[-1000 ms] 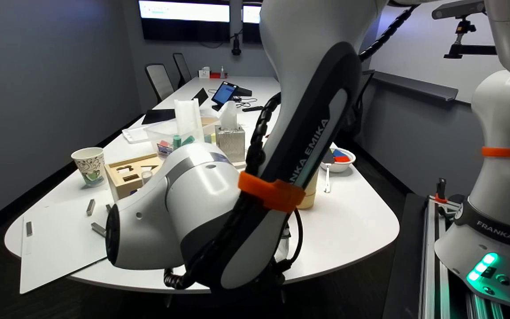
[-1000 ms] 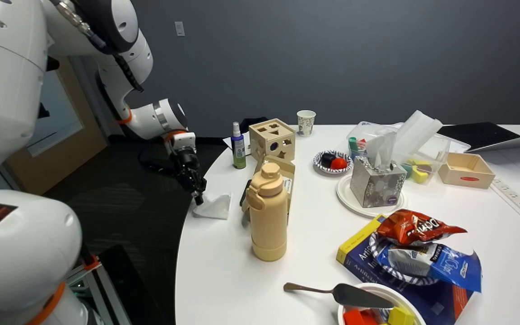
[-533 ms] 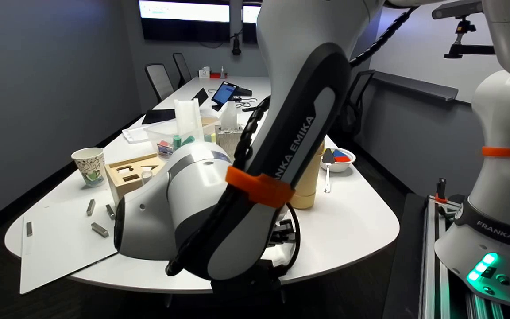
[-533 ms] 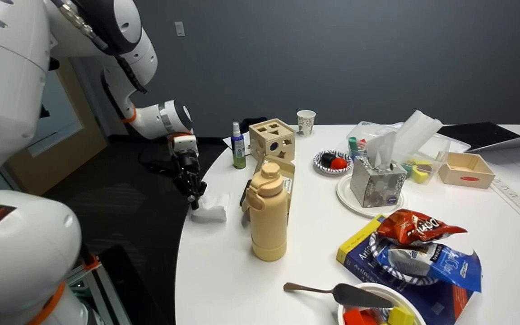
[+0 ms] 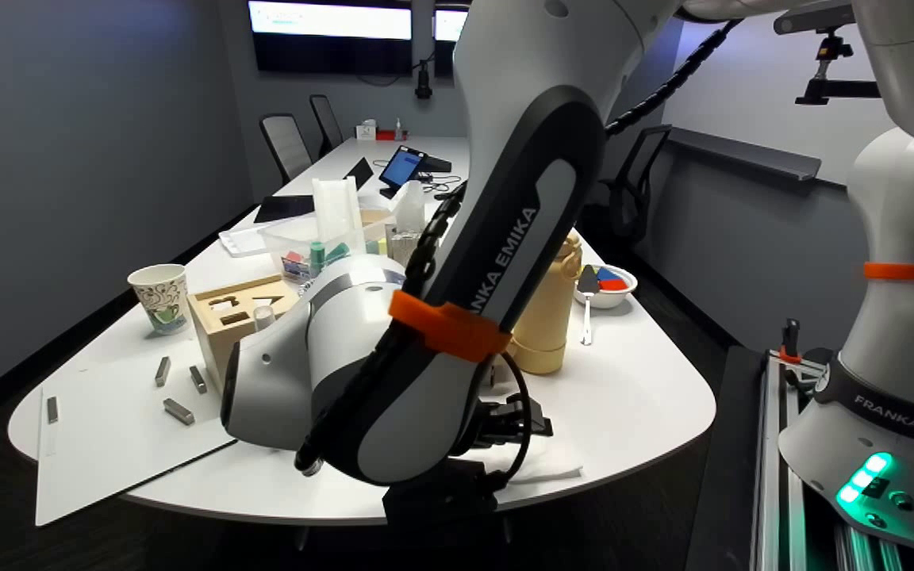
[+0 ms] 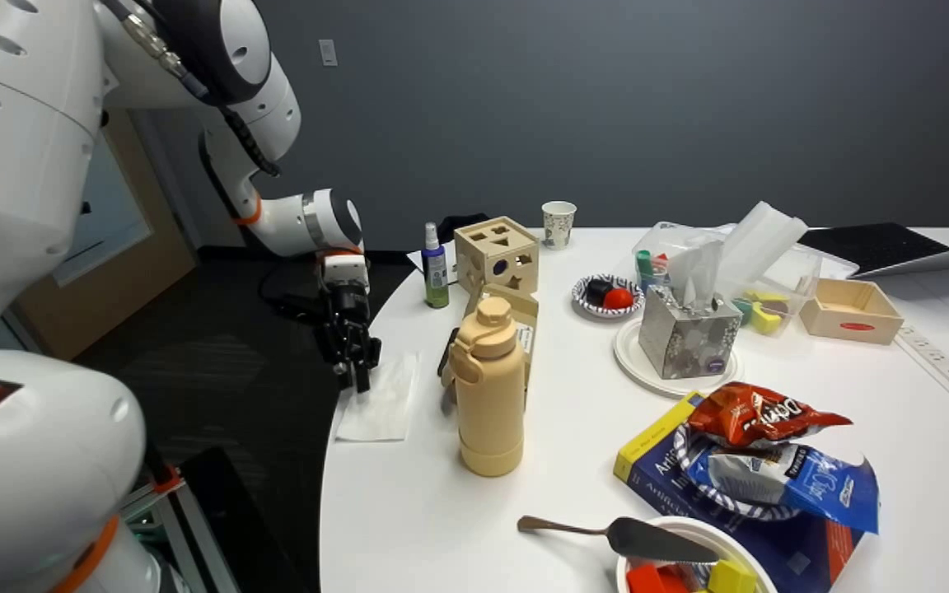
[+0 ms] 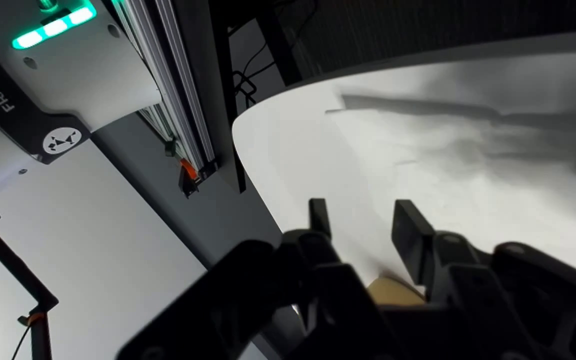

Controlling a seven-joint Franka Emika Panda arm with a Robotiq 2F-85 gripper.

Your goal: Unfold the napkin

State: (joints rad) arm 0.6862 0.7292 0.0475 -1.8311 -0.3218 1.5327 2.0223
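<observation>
White napkin (image 6: 380, 408) lies on the bench (image 6: 409, 502), close by its curved rim. Long axis runs roughly along that rim; the end away from the spray bottle (image 6: 435, 276) shows a straight edge. My pincer (image 7: 364, 222) sits over the rim side of it, fingers parted, nothing caught between them that I can see. Bulk of the napkin lies below me and inward from me. Touching or just above: cannot tell.

Judgement: unfolding looks well along. A further fold underneath? Not readable from here. If there is one, I want a loose edge, low and shallow, then a lift across the long axis. Thin sheet; could skid whole rather than spread.

Around: tan bottle (image 6: 491, 403) upright, just beyond the napkin on the inward side, wooden piece (image 6: 526, 306) behind it. Both crowd an inward sweep. Spray bottle and shape-sorting cube (image 6: 491, 251) stand past the far end, apart from the sheet. Tissue box (image 6: 689, 339) well off, no hindrance. In an exterior view my own arm (image 5: 520, 246) hides part of the napkin.
</observation>
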